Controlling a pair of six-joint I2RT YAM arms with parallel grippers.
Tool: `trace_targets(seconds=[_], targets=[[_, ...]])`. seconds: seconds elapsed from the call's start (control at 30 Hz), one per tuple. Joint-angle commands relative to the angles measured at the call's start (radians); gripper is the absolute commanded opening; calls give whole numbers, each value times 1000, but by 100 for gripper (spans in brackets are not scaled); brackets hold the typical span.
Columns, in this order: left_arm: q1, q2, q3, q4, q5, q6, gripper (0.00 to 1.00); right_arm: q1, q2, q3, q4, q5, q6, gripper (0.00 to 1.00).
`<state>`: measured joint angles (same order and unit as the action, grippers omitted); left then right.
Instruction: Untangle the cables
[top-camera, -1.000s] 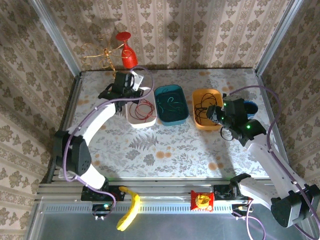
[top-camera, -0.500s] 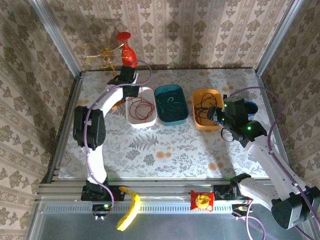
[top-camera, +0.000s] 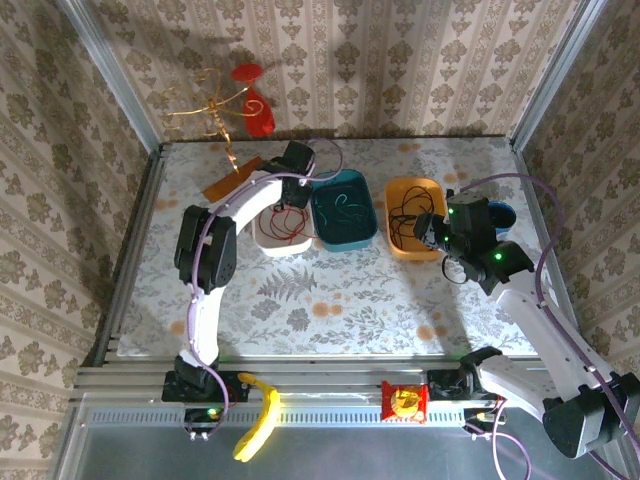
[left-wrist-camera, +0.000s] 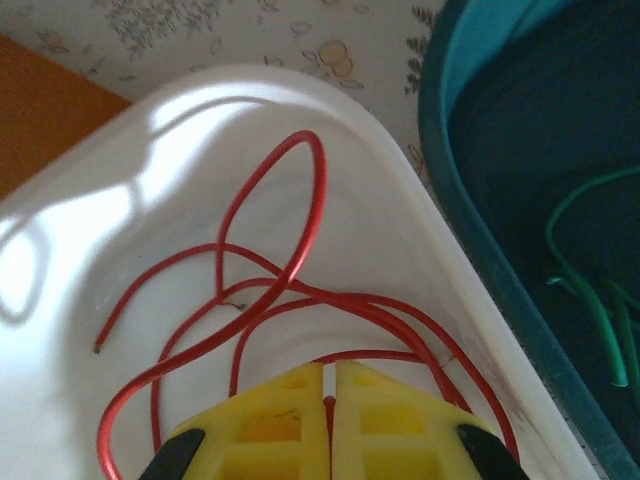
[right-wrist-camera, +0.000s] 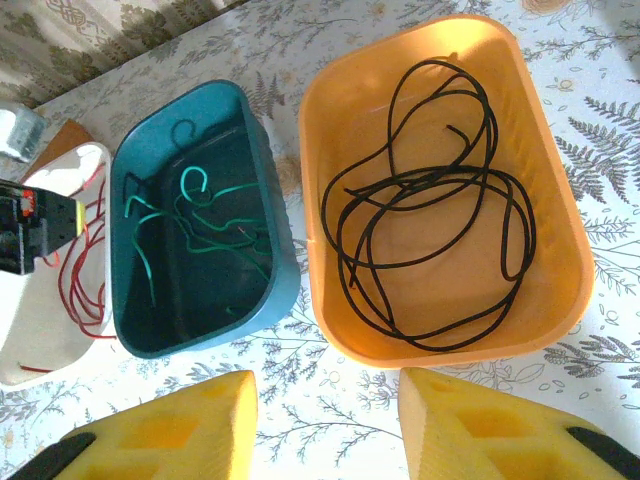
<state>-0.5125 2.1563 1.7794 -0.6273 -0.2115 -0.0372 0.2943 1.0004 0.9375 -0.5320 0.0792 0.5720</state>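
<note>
Left gripper (left-wrist-camera: 328, 372), fingers pressed together, sits low in the white tray (left-wrist-camera: 150, 160) over the red cable (left-wrist-camera: 320, 185); right gripper (right-wrist-camera: 328, 385), fingers apart, hovers above the worktop (right-wrist-camera: 620, 120); green cable (right-wrist-camera: 236, 187) lies in the teal tray (right-wrist-camera: 290, 260), black cable (right-wrist-camera: 430, 180) in the orange tray (right-wrist-camera: 550, 250).

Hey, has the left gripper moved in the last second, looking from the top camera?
Yes. The left gripper has swung right, from the far-left corner of the white bin to its right side, next to the teal bin.
</note>
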Motion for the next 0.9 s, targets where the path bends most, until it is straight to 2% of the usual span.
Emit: trace_targets(seconds=[0.0, 0.17, 0.37, 0.53, 0.67, 0.73, 0.87], targets=[[6, 20, 22, -68, -62, 3, 0, -6, -9, -11, -34, 27, -19, 43], [29, 42, 32, -40, -187, 1, 0, -7, -4, -1, -34, 27, -27, 43], [89, 112, 131, -92, -214, -36, 0, -7, 4, 19, -38, 29, -40, 43], [70, 177, 202, -120, -259, 12, 0, -8, 9, 19, -42, 30, -49, 43], [48, 181, 210, -122, -243, 36, 0, -9, 7, 14, -40, 30, -46, 43], [18, 163, 208, -117, -233, 52, 13, -9, 6, 11, -42, 33, -44, 43], [-14, 94, 207, -118, -211, 65, 58, -13, 3, 8, -42, 44, -44, 43]])
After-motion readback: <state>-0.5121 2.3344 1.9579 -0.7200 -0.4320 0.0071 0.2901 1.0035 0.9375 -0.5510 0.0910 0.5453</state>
